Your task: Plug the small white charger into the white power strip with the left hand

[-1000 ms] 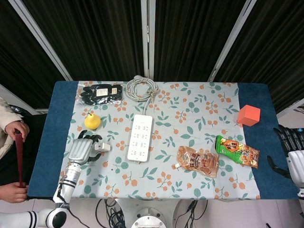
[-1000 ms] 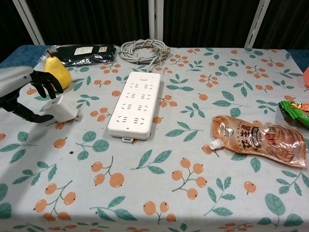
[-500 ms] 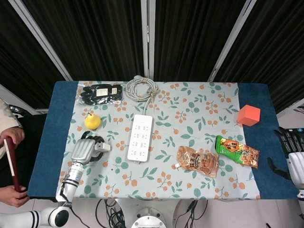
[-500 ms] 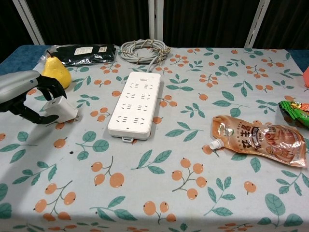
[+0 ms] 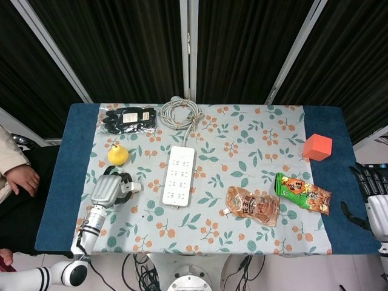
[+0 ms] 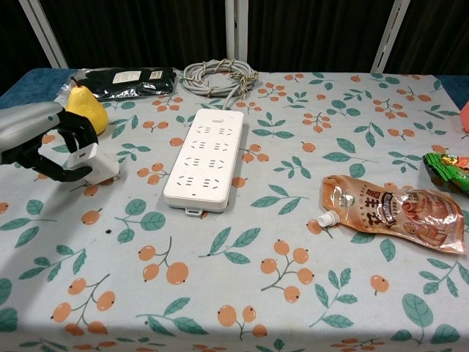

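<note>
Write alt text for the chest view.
The left robot hand closes its dark fingers around a small white charger on a floral tablecloth, left of a white power strip. A yellow pear sits behind the hand.

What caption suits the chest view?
Left hand closes around the white charger beside the power strip.

A yellow pear (image 5: 117,155) sits at nine o'clock, a red cube (image 5: 317,147) at three, black gloves (image 5: 128,119) at eleven.
</note>
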Controlling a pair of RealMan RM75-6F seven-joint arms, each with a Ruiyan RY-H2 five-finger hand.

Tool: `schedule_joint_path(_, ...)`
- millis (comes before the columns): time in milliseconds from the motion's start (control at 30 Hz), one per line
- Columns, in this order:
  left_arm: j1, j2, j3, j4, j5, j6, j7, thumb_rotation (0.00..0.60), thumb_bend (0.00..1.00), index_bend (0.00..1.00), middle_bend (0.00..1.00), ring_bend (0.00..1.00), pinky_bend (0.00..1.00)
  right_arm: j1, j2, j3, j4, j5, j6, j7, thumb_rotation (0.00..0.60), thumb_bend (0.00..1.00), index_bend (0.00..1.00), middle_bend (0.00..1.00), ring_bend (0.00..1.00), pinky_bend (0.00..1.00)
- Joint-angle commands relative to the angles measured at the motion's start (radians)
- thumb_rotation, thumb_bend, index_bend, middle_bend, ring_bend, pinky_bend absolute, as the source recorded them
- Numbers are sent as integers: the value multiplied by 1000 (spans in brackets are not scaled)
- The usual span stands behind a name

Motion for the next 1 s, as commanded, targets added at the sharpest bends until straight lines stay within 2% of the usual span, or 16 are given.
schedule_joint_path(33,-26,35,-16,-30,24,-25,18,600,452,632,653,456,205,1,-2,0,2,-2,-1,0,600,304,0,0,0,0)
schedule_joint_path(200,-119,128,-57,-125,57,-105,137,600,453,632,653,461,249,5,-7,0,6,-6,-3,5,600,304,0,0,0,0)
schedule_joint_path(367,-261,181,-125,-157,-4,-263,243,600,458,632,651,489,360,8,-14,-1,13,-6,-10,10,600,303,0,0,0,0)
schedule_joint_path(500,-351,176,-170,-108,-81,-366,243,600,463,632,658,552,465,10,-15,0,17,0,-16,13,600,304,0,0,0,0)
schedule_joint_path(600,-406,155,-184,-46,-123,-423,232,600,470,632,673,588,519,12,-14,2,18,5,-21,15,600,303,0,0,0,0)
schedule_joint_path(800,-474,119,-184,71,-162,-484,197,600,474,633,678,591,530,16,-12,6,17,21,-37,14,600,304,0,0,0,0)
schedule_joint_path(1000,-503,104,-170,132,-171,-513,149,600,474,632,679,586,521,22,-12,10,12,31,-48,7,600,304,0,0,0,0)
